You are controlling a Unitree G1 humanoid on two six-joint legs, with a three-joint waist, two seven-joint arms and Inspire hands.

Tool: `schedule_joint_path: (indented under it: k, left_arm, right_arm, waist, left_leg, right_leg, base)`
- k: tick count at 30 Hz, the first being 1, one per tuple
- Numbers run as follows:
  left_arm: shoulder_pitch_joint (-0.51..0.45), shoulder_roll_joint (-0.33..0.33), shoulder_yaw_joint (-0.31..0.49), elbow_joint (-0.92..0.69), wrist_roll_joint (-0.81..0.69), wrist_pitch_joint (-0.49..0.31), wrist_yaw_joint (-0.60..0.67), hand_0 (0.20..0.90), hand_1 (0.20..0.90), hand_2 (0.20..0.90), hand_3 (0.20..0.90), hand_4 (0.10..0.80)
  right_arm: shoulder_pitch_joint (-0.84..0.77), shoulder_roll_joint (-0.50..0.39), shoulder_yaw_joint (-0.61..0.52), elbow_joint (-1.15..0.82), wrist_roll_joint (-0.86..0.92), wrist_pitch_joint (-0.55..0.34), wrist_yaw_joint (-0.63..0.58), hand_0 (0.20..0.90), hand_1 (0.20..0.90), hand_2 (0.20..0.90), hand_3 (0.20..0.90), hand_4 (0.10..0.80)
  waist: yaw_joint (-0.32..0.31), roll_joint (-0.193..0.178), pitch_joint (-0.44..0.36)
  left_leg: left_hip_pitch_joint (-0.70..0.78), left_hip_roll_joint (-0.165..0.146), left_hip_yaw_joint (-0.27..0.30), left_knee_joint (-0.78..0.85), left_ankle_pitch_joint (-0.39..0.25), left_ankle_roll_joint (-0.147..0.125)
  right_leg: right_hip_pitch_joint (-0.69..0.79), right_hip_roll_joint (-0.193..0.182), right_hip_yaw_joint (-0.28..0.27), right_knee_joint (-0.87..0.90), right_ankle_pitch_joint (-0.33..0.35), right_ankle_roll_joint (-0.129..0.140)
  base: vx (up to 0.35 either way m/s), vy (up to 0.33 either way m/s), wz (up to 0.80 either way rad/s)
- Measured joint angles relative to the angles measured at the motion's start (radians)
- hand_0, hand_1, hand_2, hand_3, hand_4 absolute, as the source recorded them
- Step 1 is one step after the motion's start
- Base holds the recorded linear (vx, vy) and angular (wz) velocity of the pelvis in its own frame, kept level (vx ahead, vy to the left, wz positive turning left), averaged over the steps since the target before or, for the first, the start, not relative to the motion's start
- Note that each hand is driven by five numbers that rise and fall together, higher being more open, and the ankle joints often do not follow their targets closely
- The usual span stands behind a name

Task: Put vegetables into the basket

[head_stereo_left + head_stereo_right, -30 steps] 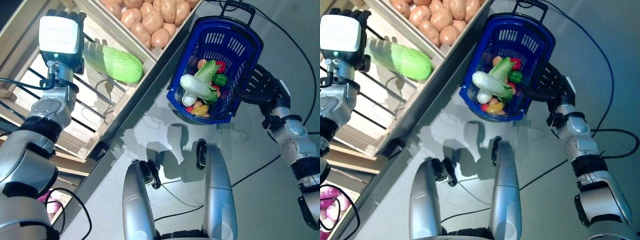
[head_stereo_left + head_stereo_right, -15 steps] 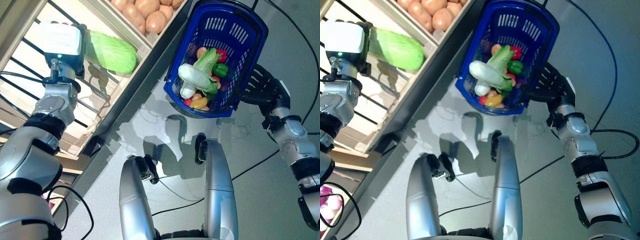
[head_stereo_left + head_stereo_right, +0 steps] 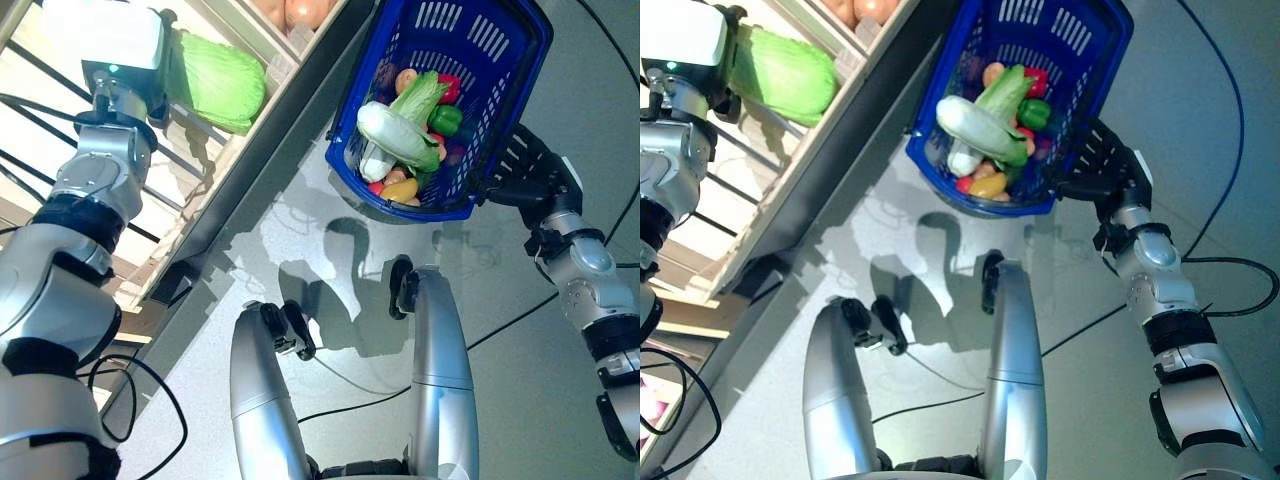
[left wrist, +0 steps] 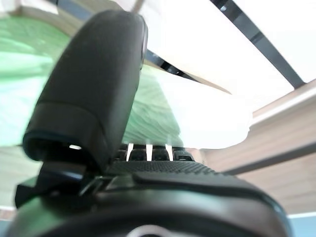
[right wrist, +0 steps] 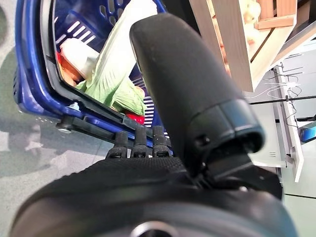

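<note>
My left hand (image 4: pixel 94 94) is open beside a large green cabbage (image 3: pixel 215 80). The cabbage lies on the wooden stand's slats at the upper left of the eye views. The blue plastic basket (image 3: pixel 500 110) stands on the floor at the upper right. In it lie a pale green and white leafy vegetable (image 3: pixel 395 135), a red pepper (image 3: pixel 448 88), a green pepper (image 3: pixel 445 120) and a yellow piece (image 3: pixel 400 190). My right hand (image 3: pixel 525 170) is open beside the basket's right rim (image 5: pixel 29 74), fingers straight.
The wooden stand (image 3: pixel 250 150) runs diagonally along the left, with a crate edge (image 3: pixel 285 40) just past the cabbage. Grey floor (image 3: pixel 540 400) lies between the stand and the basket and to the right.
The whole picture has shifted, so the camera has moved. My left hand stays open beside the cabbage by the crate edge. My right hand stays at the basket's rim.
</note>
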Motion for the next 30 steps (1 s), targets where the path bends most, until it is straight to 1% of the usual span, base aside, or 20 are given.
schedule_joint_path:
  k: [6, 7, 9, 12, 14, 15, 21, 23, 26, 27, 28, 29, 30]
  left_arm:
    - [-0.007, 0.005, 0.0, 0.004, -0.001, -0.012, -0.01, 0.9, 0.9, 0.9, 0.9, 0.8]
    - [-0.007, 0.006, 0.0, 0.004, -0.001, -0.012, -0.009, 0.789, 0.789, 0.789, 0.789, 0.726]
    - [-0.007, 0.008, 0.0, 0.004, -0.001, -0.014, -0.005, 0.3, 0.3, 0.3, 0.3, 0.4]
    - [-0.001, 0.014, 0.02, 0.004, -0.002, -0.018, 0.007, 0.3, 0.3, 0.3, 0.3, 0.4]
    - [0.002, 0.021, 0.025, 0.007, -0.005, -0.021, 0.012, 0.3, 0.3, 0.3, 0.3, 0.4]
    - [0.013, 0.021, 0.043, 0.007, -0.021, -0.029, 0.013, 0.3, 0.3, 0.3, 0.3, 0.4]
    - [0.095, 0.021, 0.052, 0.008, -0.032, -0.055, 0.013, 0.3, 0.3, 0.3, 0.3, 0.4]
    - [0.122, 0.021, 0.073, 0.008, -0.032, -0.069, 0.013, 0.3, 0.3, 0.3, 0.3, 0.4]
    - [0.148, 0.025, 0.087, 0.008, -0.031, -0.082, 0.012, 0.3, 0.3, 0.3, 0.3, 0.4]
    - [0.167, 0.03, 0.099, 0.007, -0.031, -0.097, 0.013, 0.3, 0.3, 0.3, 0.3, 0.4]
    - [0.182, 0.035, 0.111, 0.007, -0.032, -0.104, 0.013, 0.3, 0.3, 0.3, 0.3, 0.4]
    - [0.186, 0.042, 0.111, 0.007, -0.033, -0.108, 0.013, 0.3, 0.3, 0.3, 0.3, 0.4]
    - [0.189, 0.06, 0.12, 0.006, -0.032, -0.114, 0.013, 0.3, 0.3, 0.3, 0.3, 0.4]
  right_arm:
    - [0.0, -0.003, -0.001, -0.004, 0.0, -0.011, 0.0, 0.9, 0.9, 0.9, 0.9, 0.8]
    - [0.004, -0.005, -0.004, -0.014, 0.0, -0.012, 0.0, 0.9, 0.9, 0.9, 0.9, 0.8]
    - [0.009, -0.009, -0.01, -0.029, 0.0, -0.018, 0.0, 0.9, 0.9, 0.9, 0.9, 0.8]
    - [0.013, -0.013, -0.041, -0.05, 0.0, -0.033, 0.0, 0.9, 0.9, 0.9, 0.9, 0.8]
    - [0.013, -0.031, -0.045, -0.069, 0.0, -0.044, -0.001, 0.9, 0.9, 0.9, 0.9, 0.8]
    - [0.013, -0.038, -0.046, -0.074, 0.0, -0.044, -0.001, 0.9, 0.9, 0.9, 0.9, 0.8]
    - [0.018, -0.039, -0.079, -0.092, 0.0, -0.046, -0.001, 0.9, 0.9, 0.9, 0.9, 0.8]
    - [0.023, -0.039, -0.079, -0.102, 0.001, -0.046, 0.0, 0.9, 0.9, 0.9, 0.9, 0.8]
    - [0.033, -0.037, -0.079, -0.105, 0.001, -0.046, 0.0, 0.9, 0.9, 0.9, 0.9, 0.8]
    - [0.045, -0.035, -0.078, -0.108, 0.001, -0.046, 0.0, 0.9, 0.9, 0.9, 0.9, 0.8]
    - [0.052, -0.035, -0.079, -0.108, 0.001, -0.046, 0.0, 0.9, 0.9, 0.9, 0.9, 0.8]
    - [0.053, -0.035, -0.079, -0.108, 0.002, -0.046, 0.0, 0.9, 0.9, 0.9, 0.9, 0.8]
    - [0.054, -0.036, -0.082, -0.116, 0.004, -0.047, 0.0, 0.9, 0.9, 0.9, 0.9, 0.8]
  waist:
    - [0.006, -0.001, 0.0]
    - [0.006, -0.001, 0.0]
    - [0.007, -0.001, 0.0]
    - [0.008, -0.001, 0.0]
    - [0.01, -0.001, 0.0]
    - [0.01, -0.001, 0.0]
    - [0.022, -0.007, 0.0]
    - [0.023, -0.009, 0.0]
    - [0.025, -0.01, -0.001]
    - [0.025, -0.013, -0.001]
    - [0.024, -0.016, -0.002]
    - [0.023, -0.018, -0.002]
    - [0.023, -0.026, -0.002]
  left_leg:
    - [-0.003, 0.001, 0.0, 0.002, -0.001, 0.002]
    - [-0.003, 0.002, 0.0, 0.002, -0.001, 0.002]
    - [-0.003, 0.002, -0.001, 0.002, -0.001, 0.002]
    - [-0.003, 0.002, -0.002, 0.002, 0.0, -0.001]
    - [-0.001, 0.002, -0.002, 0.002, 0.001, -0.002]
    - [0.004, 0.002, -0.004, 0.002, 0.001, -0.003]
    - [0.068, 0.003, -0.005, -0.018, 0.001, -0.003]
    - [0.091, 0.003, -0.003, -0.033, 0.004, -0.007]
    - [0.146, 0.003, 0.001, -0.076, 0.011, -0.013]
    - [0.187, 0.003, 0.007, -0.11, 0.017, -0.018]
    - [0.227, 0.003, 0.014, -0.138, 0.021, -0.024]
    - [0.247, 0.003, 0.018, -0.153, 0.023, -0.028]
    - [0.289, 0.003, 0.031, -0.182, 0.027, -0.032]
  right_leg:
    - [-0.001, -0.002, -0.003, 0.001, 0.003, -0.005]
    - [-0.002, -0.002, -0.003, 0.001, 0.003, -0.006]
    - [-0.002, -0.003, -0.005, 0.002, 0.003, -0.007]
    - [-0.001, -0.004, -0.007, 0.002, 0.002, -0.008]
    - [0.002, -0.005, -0.009, 0.004, 0.003, -0.009]
    - [0.009, -0.009, -0.013, 0.005, 0.003, -0.009]
    - [0.071, -0.011, -0.023, -0.004, -0.006, -0.021]
    - [0.094, -0.011, -0.026, -0.015, -0.007, -0.019]
    - [0.156, -0.011, -0.041, -0.058, -0.006, -0.012]
    - [0.196, -0.011, -0.048, -0.089, -0.004, -0.008]
    - [0.231, -0.008, -0.052, -0.113, -0.004, -0.008]
    - [0.25, -0.007, -0.053, -0.123, -0.001, -0.013]
    - [0.282, -0.007, -0.054, -0.141, 0.0, -0.012]
  base:
    - [-0.007, 0.021, -0.01]
    - [0.0, 0.0, 0.0]
    - [0.0, 0.0, 0.0]
    - [0.0, 0.0, 0.0]
    - [0.0, 0.0, 0.0]
    - [-0.011, -0.026, 0.05]
    - [-0.001, -0.016, 0.02]
    - [0.0, 0.0, 0.0]
    - [0.06, -0.008, 0.01]
    - [0.063, -0.017, -0.04]
    - [0.048, -0.013, -0.05]
    - [0.1, -0.025, -0.08]
    - [0.154, -0.032, -0.09]
